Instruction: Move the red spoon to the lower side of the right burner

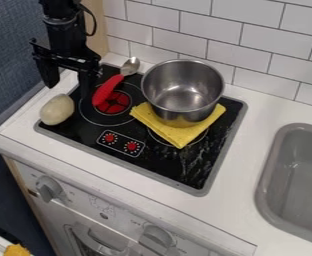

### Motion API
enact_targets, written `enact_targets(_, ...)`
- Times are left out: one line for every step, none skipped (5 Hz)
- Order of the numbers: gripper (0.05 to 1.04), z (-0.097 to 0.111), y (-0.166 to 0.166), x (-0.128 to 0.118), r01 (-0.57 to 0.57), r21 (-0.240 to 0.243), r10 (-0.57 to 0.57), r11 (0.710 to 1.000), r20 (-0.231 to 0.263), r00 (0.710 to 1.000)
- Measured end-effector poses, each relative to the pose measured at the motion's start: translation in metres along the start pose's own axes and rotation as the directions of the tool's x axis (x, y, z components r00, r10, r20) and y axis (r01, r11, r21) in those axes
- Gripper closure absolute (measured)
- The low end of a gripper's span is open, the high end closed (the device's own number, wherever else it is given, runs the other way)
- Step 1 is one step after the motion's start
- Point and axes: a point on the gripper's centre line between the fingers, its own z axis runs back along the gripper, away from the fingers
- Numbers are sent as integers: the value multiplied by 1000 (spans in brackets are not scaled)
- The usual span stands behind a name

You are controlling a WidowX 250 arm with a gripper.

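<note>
Red-handled, the spoon (107, 91) lies over the left burner (122, 111), its steel bowl by the stove's (85, 131) back edge. Above the left edge hangs the black gripper (68, 89), jaws spread wide; from here the spoon looks outside them, just right of the right-hand jaw.

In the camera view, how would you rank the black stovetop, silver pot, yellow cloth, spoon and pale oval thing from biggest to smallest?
1. Black stovetop
2. Silver pot
3. Yellow cloth, partly hidden by the pot
4. Unsure: the spoon looks longer, but the pale oval thing looks wider
</note>
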Motion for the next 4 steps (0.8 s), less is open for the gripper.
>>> enact_targets(83,-11,-3,-1,3,-15,-3,1000,-32,999)
enact_targets(83,-19,-6,21,14,-45,-15,999,-34,999)
enact_targets(83,-32,-15,45,42,-63,-45,997,-48,998)
enact_targets(83,-38,-19,57,41,-61,-44,997,-44,998)
